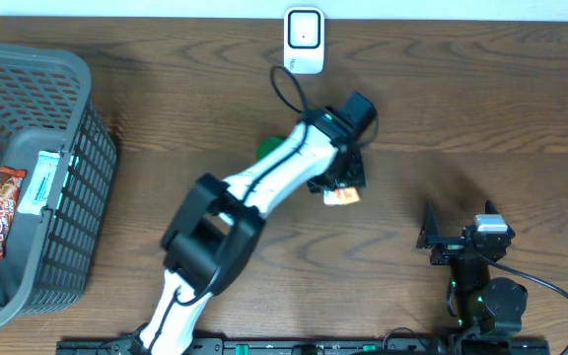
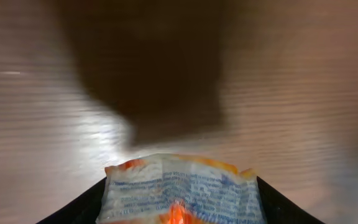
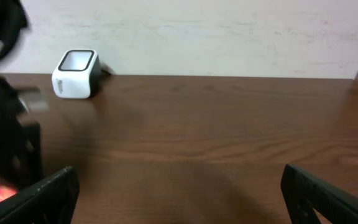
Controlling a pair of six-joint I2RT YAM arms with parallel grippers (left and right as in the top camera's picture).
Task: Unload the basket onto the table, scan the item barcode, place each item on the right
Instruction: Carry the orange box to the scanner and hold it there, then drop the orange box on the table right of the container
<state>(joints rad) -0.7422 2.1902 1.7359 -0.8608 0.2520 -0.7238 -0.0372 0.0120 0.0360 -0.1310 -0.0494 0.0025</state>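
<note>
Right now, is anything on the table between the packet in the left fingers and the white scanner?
Nothing visible does. Bare table lies between the packet and the scanner; only a black cable loops there, and a green item sits aside, under the left arm.

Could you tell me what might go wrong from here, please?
The crumpled packet, pinched in the left jaws, might slip or fold in transit. No barcode shows on its visible face, so it might reach the scanner wrong side on. The left arm could also brush the green item beneath it.
</note>
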